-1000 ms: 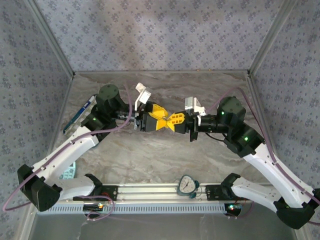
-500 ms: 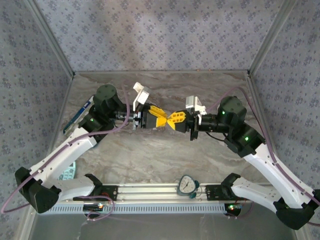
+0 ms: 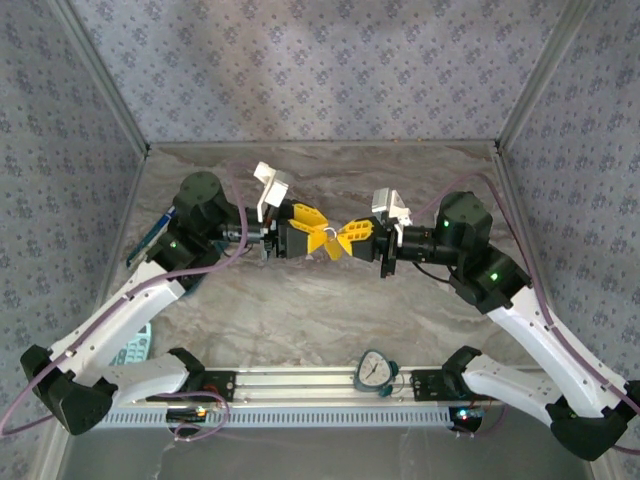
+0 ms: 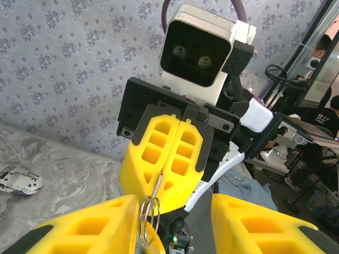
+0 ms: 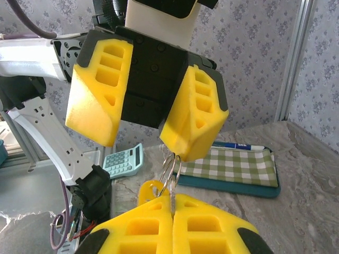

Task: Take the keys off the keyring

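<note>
The keyring point(image 4: 150, 214) is held in the air above the middle of the table point(image 3: 300, 320), between the two grippers. A key point(image 4: 159, 182) on it is clamped by its thin stem in the fully closed fingers of the right gripper point(image 5: 172, 209), at three o'clock of the ring, evidently to anchor it. The left gripper point(image 5: 142, 144), at nine o'clock, is found with fingers partly apart and nothing clamped. One fingertip point(image 5: 183, 151) appears set against the ring, judged as positioning to work the ring off the key.
</note>
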`<state>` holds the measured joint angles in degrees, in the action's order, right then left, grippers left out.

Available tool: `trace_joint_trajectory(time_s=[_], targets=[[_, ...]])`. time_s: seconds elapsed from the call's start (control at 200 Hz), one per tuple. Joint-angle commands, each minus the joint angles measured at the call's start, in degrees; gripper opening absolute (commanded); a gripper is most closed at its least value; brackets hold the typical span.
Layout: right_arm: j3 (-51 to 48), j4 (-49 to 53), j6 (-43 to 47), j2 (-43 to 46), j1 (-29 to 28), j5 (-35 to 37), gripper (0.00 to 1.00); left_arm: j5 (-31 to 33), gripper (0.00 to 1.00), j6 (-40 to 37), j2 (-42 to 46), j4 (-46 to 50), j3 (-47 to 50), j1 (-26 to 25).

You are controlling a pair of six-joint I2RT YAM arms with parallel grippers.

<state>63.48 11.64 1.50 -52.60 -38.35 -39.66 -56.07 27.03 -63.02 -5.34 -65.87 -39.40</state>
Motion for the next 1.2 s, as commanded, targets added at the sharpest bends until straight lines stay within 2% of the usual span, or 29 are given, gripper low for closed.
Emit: trace_joint_trajectory(time_s=[0.0, 0.25, 0.335, 0.48, 0.595, 0.725, 0.885, 1.009, 1.054, 1.194], targets=[[1.8, -0.2, -0.4, -0.2, 0.3, -0.1, 0.0, 0.8, 0.41, -1.2, 0.7, -0.5, 0.0, 0.1], [3.0, 1.1, -0.4, -1.1, 0.3, -1.4, 0.0, 4.0, 0.48, -5.9, 0.5, 5.3, -2.0, 0.1], [3.2, 1.3, -0.2, -1.1, 0.3, -1.3, 0.0, 3.3, 0.47, -6.9, -0.5, 6.9, -3.4, 0.1], [3.2, 1.6, -0.1, -1.2, 0.3, -1.3, 0.0, 2.7, 0.37, -6.9, -1.5, 7.2, -4.3, 0.1], [3.2, 1.9, 0.0, -1.4, 0.3, -1.6, 0.0, 3.3, 0.41, -7.0, -1.2, 7.0, -4.4, 0.1], [3.2, 2.3, 0.2, -1.5, 0.3, -1.7, 0.0, 3.1, 0.41, -7.0, -1.5, 7.3, -5.0, 0.2], [3.2, 2.2, 0.1, -1.4, 0.4, -1.7, 0.0, 2.6, 0.25, -7.1, -1.7, 7.2, -5.1, 0.2], [3.3, 2.2, 0.2, -1.2, 0.5, -1.2, 0.0, 1.7, 0.03, -7.0, -1.9, 7.2, -5.1, 0.2], [3.3, 2.1, 0.2, -1.1, 0.4, -0.8, 0.0, 1.9, 0.0, -6.9, -1.8, 7.2, -5.0, 0.2], [2.6, 0.1, -0.5, -0.7, 0.4, 2.2, 0.0, 5.0, 0.0, -5.4, -0.6, 4.6, -3.2, 0.3]])
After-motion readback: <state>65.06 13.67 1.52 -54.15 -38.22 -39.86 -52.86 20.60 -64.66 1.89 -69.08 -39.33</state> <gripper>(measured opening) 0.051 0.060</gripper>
